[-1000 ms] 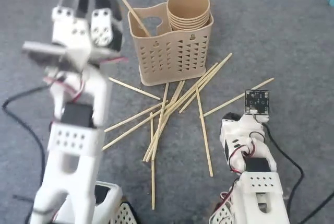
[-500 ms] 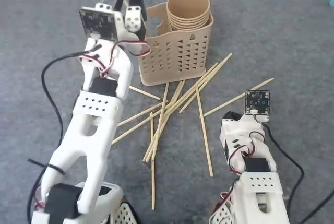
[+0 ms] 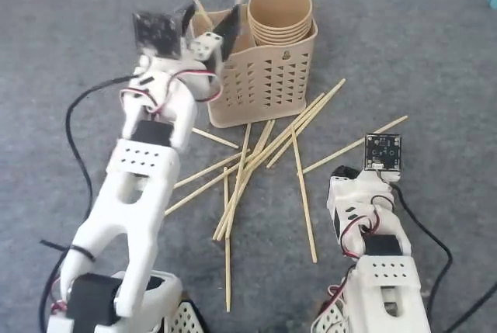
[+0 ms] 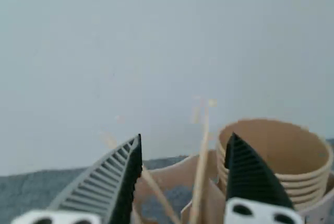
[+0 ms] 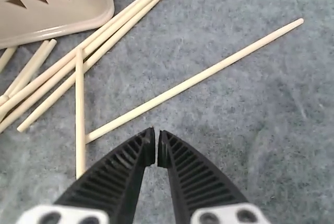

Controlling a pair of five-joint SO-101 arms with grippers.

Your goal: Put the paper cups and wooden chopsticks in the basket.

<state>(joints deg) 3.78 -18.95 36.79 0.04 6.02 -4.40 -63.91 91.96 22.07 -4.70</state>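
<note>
- Brown paper cups (image 3: pixel 280 13) stand stacked in the beige perforated basket (image 3: pixel 264 77).
- Pale wooden chopsticks (image 3: pixel 256 158) litter the grey desk (image 3: pixel 435 77).
- Left gripper (image 4: pixel 185 139): fingers spread, empty, above the basket.
- Right gripper (image 5: pixel 156 132): fingers closed, empty.

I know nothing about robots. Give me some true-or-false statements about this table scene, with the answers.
The stack of brown paper cups sits inside the beige plastic basket. True.
The pale wooden chopsticks are all in the basket. False: many lie on the grey carpet.
The left gripper is open, at the basket. True.
The right gripper holds a chopstick. False: it is shut on nothing, above the carpet.
</note>
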